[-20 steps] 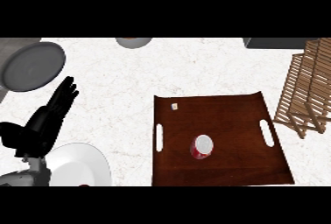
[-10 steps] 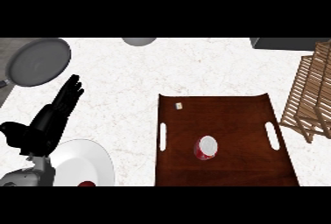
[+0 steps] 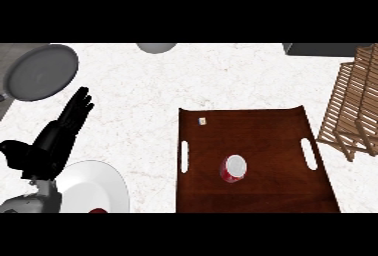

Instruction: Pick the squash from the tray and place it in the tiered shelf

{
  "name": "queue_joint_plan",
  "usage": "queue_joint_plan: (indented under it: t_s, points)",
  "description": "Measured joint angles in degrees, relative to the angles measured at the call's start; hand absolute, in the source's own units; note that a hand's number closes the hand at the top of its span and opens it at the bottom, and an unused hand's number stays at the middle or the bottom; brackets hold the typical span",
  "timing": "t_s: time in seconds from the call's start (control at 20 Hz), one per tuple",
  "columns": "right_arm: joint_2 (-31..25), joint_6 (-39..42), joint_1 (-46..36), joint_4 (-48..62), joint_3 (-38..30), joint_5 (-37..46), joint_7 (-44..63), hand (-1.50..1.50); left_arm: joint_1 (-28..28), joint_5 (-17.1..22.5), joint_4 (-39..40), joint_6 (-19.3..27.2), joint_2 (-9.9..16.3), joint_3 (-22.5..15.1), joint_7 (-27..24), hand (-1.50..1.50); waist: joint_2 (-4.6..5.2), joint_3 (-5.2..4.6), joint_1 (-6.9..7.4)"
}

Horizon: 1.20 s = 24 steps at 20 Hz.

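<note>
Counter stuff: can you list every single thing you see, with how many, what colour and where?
Tray: one, dark brown, centre-right.
Red-and-white object: one, on the tray's middle.
Small pale bit: one, tray's far-left corner.
Shelf: one, light wood, right edge.
White plate: one, lower left.
Grey frying pan: one, upper left.
Grey bowl: one, top centre, cut off.
Dark thing: one, top right, cut off.
Left hand: one, black, open, resting at left; right hand unseen.
</note>
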Motion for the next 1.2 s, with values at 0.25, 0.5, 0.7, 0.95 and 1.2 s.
queue_joint_plan:
  t_s: [0.25,0.5,0.7,0.95,1.2]
  points:
    - [0.05,0.33,-4.48,3.37,5.03,6.85,-2.52,1.50,-0.62,-0.22,0.11,0.31,-0.35,-0.02,0.68,0.00,0.01,0.00,-0.20]
    - [0.77,-2.18,-5.40,3.94,11.21,15.67,-6.31,1.50,-0.56,0.17,-0.16,-0.26,0.11,0.36,0.96,0.00,0.06,0.01,-0.15]
    - [1.72,-3.78,-6.59,8.23,14.37,21.41,-8.51,1.50,-0.49,0.19,-0.31,-0.24,0.16,0.73,0.93,0.00,0.04,0.03,-0.36]
    - [5.35,-4.63,-13.18,18.93,15.14,25.97,-8.68,1.50,0.02,0.32,-0.87,-0.65,0.00,0.73,0.72,0.00,0.03,0.02,-0.32]
    - [8.17,-7.03,-18.09,29.54,11.49,26.44,-7.01,1.50,-1.23,-0.32,-0.01,-0.11,-0.49,0.42,0.97,0.00,0.18,0.06,-0.22]
